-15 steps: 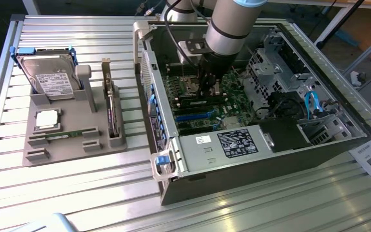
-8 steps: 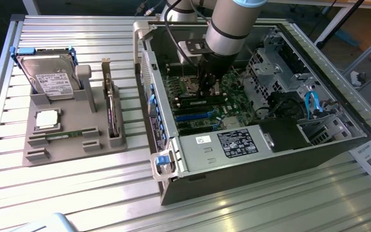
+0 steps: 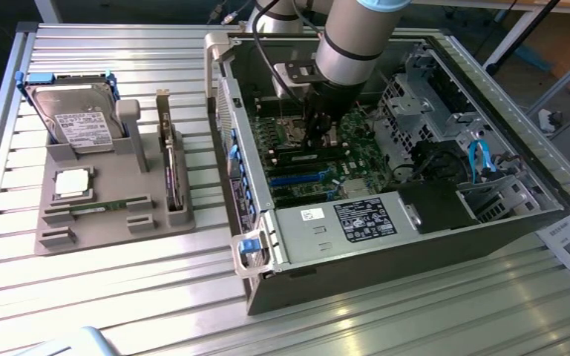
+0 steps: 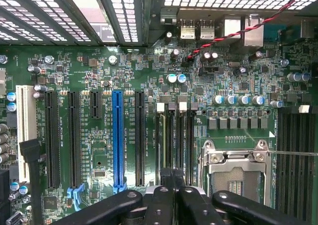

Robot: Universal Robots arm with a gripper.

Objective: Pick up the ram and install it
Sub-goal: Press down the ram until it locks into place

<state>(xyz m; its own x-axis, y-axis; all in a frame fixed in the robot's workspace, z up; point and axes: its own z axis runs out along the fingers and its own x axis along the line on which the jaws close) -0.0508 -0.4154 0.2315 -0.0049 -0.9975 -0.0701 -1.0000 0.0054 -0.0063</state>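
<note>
A ram stick (image 3: 100, 208), thin and green, stands on edge in the groove behind the empty front one of the grey holder (image 3: 156, 222) at the exterior view's left. My gripper (image 3: 320, 141) is far from it, reaching down inside the open computer case (image 3: 384, 245) to just above the motherboard (image 3: 349, 159). In the wrist view my gripper (image 4: 174, 195) is shut, its dark fingers (image 4: 161, 205) pressed together over the near ends of the black memory slots (image 4: 175, 135). I see nothing between the fingers. One slot shows a thin pale green edge (image 4: 163, 145); I cannot tell whether it is a stick.
The holder also carries a hard drive (image 3: 77, 119), a square silver processor (image 3: 73, 183) and an upright expansion card (image 3: 171, 174). The processor socket (image 4: 236, 178) stands beside the slots, with a blue slot (image 4: 118, 135), a red cable (image 4: 248, 26) and drive cages (image 3: 433, 104) nearby.
</note>
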